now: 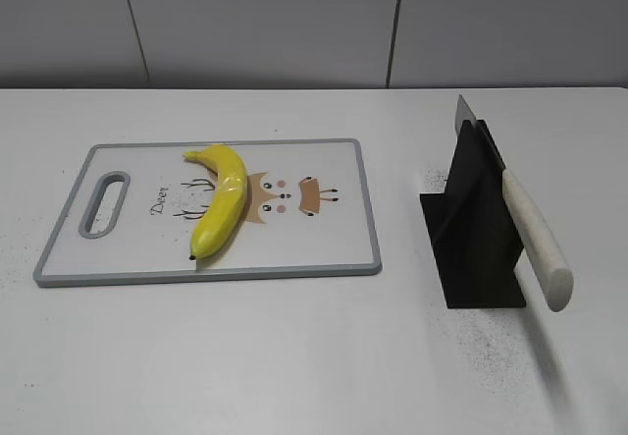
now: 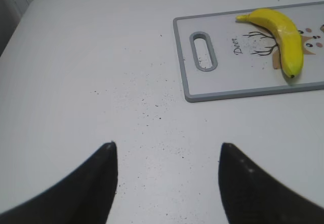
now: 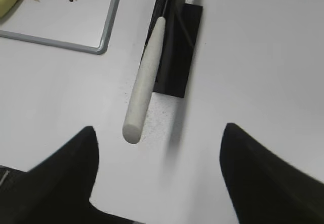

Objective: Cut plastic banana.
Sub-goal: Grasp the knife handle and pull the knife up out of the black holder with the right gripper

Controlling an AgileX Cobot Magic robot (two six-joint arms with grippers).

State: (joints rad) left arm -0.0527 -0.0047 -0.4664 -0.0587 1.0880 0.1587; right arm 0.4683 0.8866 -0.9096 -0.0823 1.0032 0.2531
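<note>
My 2 black pincers, left (image 2: 165,178) and right (image 3: 158,176), gape wide, empty; glossy yellow plastic banana (image 1: 222,197) lies on the grey-rimmed white cutting board (image 1: 294,248).

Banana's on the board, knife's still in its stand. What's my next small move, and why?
Probably ease the right gripper forward and close on the knife handle. The gripper looks open and empty, with the cream handle sticking out of the black stand just ahead of it. The plastic banana lies uncut on the cutting board, and nothing can be cut until the knife is in hand.
</note>
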